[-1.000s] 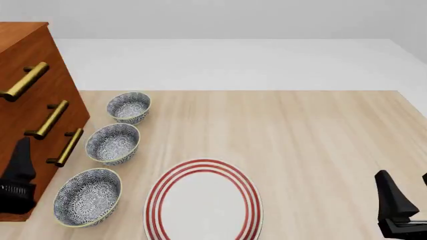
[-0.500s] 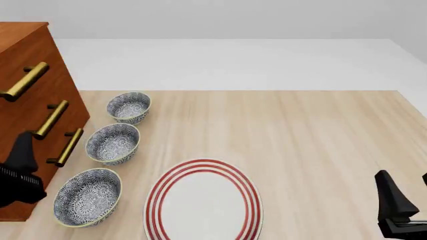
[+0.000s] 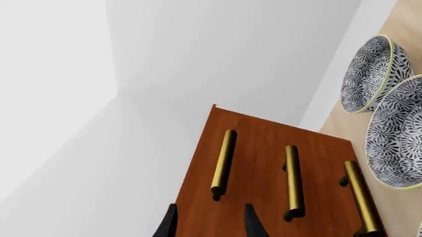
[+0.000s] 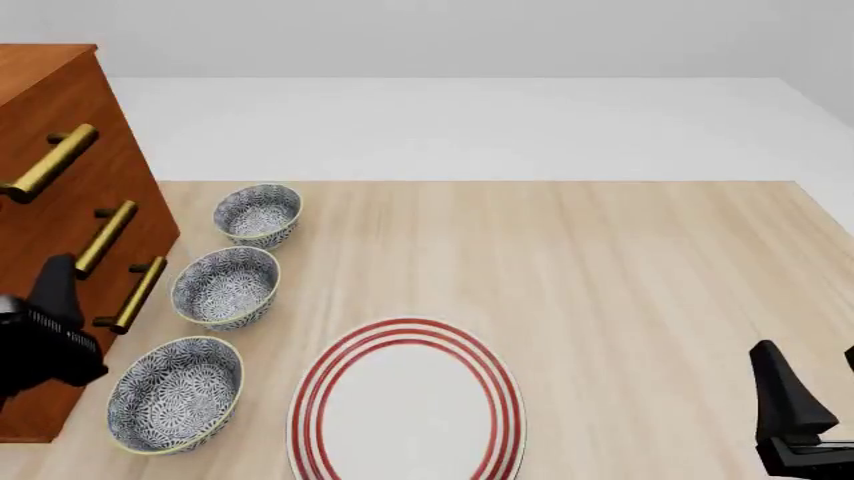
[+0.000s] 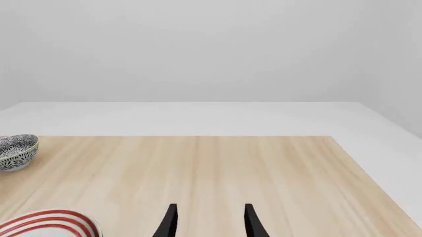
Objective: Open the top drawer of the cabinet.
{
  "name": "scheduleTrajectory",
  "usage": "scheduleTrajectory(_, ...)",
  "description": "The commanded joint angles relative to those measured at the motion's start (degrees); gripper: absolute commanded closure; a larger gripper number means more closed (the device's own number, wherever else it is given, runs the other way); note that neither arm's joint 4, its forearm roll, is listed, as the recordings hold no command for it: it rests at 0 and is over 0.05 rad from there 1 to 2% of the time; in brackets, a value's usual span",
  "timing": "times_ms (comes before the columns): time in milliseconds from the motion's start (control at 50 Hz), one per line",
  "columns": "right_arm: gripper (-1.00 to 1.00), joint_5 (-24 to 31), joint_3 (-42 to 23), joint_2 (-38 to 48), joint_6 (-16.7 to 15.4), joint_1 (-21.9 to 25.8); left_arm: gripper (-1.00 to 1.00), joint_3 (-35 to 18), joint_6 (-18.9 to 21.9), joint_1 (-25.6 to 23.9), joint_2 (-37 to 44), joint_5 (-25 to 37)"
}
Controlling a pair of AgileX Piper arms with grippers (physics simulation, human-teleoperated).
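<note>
Brass bar of the top drawer [image 3: 223, 162] not yet grasped; left gripper [image 3: 208, 220], fingers parted and empty, must close the gap onto it.

I am watching through the front view, which is looking forward and down over the table [image 4: 627, 260] from above. My left wrist camera is riding close to the cabinet [image 3: 264, 163], facing its drawer front on a tilt. My right wrist camera is sitting low, looking level across the tabletop toward the back wall. Front and left views are sharing the cabinet and the patterned bowls [image 4: 227, 285]; front and right are sharing the striped plate [image 5: 49, 224].
</note>
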Motion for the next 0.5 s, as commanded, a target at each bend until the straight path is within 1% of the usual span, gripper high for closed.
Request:
scheduleTrajectory(20,-1.00,0.0,0.0,0.0,0.0,0.0,-1.00,-1.0,1.1,0.6,4.2,-2.0)
scheduleTrajectory(120,-1.00,0.0,0.0,0.0,0.0,0.0,-1.00,-1.6,1.5,1.3,5.1,-2.5)
scheduleTrajectory(140,-1.00,0.0,0.0,0.0,0.0,0.0,-1.00,-1.4,2.2,1.5,6.3,-3.8)
scheduleTrajectory(200,-1.00,0.0,0.0,0.0,0.0,0.0,-1.00,-1.6,2.4,1.8,6.9,-4.1)
scheduleTrajectory(300,-1.00,0.0,0.0,0.0,0.0,0.0,-1.00,-2.7,2.6,2.3,6.5,-2.5)
scheduleTrajectory(320,-1.00,0.0,0.0,0.0,0.0,0.0,-1.00,-2.7,3.2,2.4,7.2,-3.2)
scheduleTrajectory(360,-1.00,0.0,0.0,0.0,0.0,0.0,-1.00,-3.0,3.0,2.5,7.1,-2.7)
scheduleTrajectory(440,-1.00,0.0,0.0,0.0,0.0,0.0,-1.00,-2.9,3.3,2.6,8.8,-3.9)
scheduleTrajectory(500,-1.00,0.0,0.0,0.0,0.0,0.0,-1.00,-3.9,3.1,3.2,8.6,-2.6)
